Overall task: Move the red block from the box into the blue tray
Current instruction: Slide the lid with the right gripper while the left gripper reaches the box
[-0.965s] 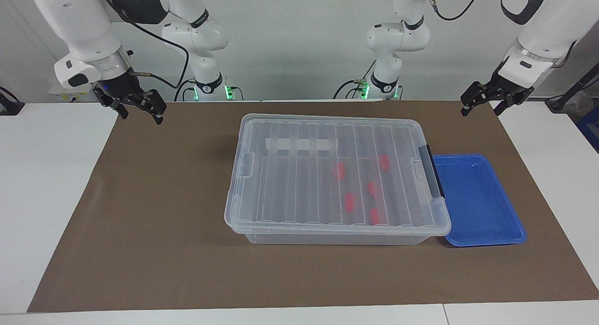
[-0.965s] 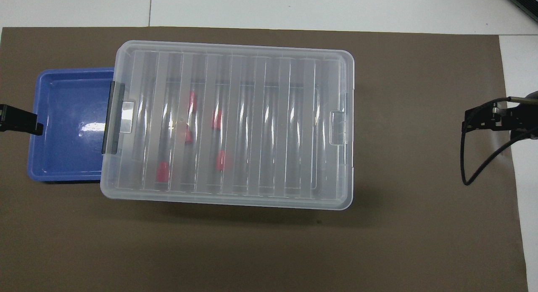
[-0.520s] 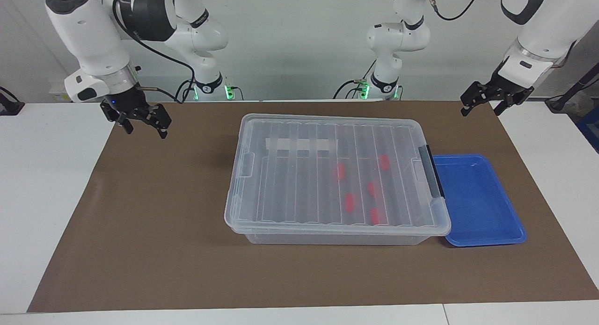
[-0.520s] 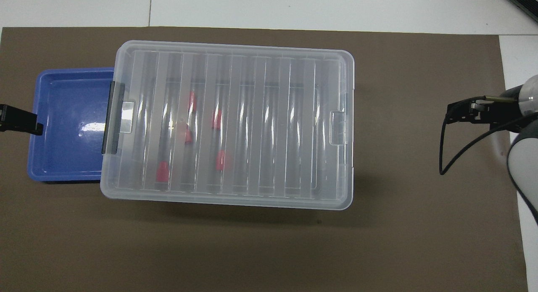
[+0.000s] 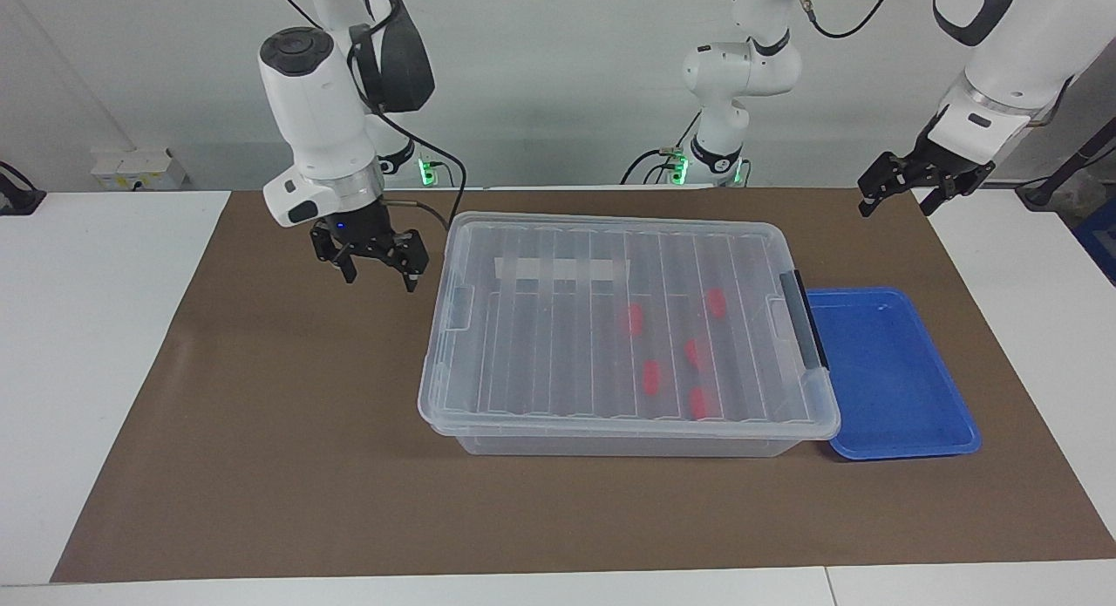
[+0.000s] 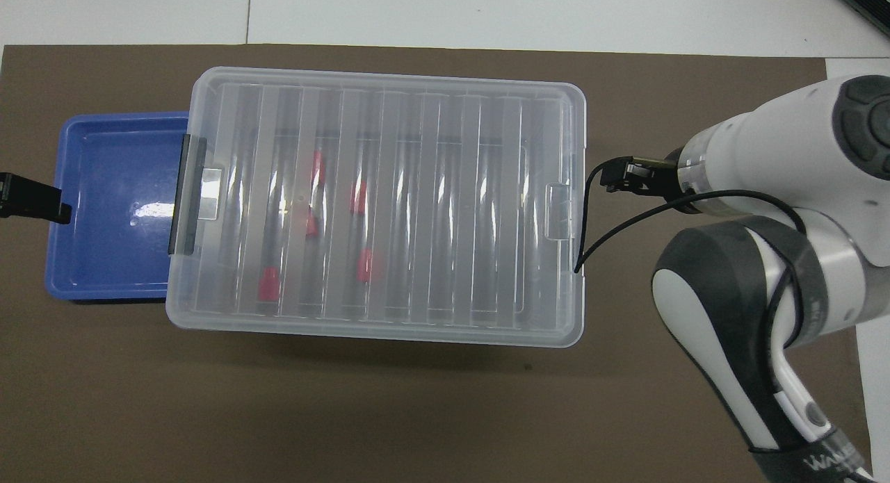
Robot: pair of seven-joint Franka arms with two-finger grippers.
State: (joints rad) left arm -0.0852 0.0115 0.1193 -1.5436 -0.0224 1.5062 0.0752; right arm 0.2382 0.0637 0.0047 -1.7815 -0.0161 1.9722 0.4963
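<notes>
Brown matting (image 5: 288, 432) covers the middle of your white table (image 5: 96, 344), running nearly edge to edge, with bare white tabletop showing at both ends and along the strip farthest from the robots. A plain pale wall (image 5: 558, 83) closes off the room at the robots' end, where you can see the two arm bases with small green lights glowing low on them, and a white socket block (image 5: 139, 168) sits against that wall toward the right arm's end. Your box (image 5: 623, 327) sits on the mat, its ribbed clear lid shut, black latch bar (image 5: 804, 318) on the end toward the left arm. Through that lid you can make out five red shapes; the red block (image 5: 700, 403) farthest from the robots lies inside, toward the latch end. The blue tray (image 5: 898, 388) sits on the mat just beside the latch end of the box, tucked partly under the lid's rim, with nothing in it. Your right gripper (image 5: 380, 270) hangs over the mat close beside the box's unlatched end, fingers spread wide, holding nothing. Your left gripper (image 5: 902, 190) waits up in the air over the mat's corner at the left arm's end, fingers apart and carrying nothing.
</notes>
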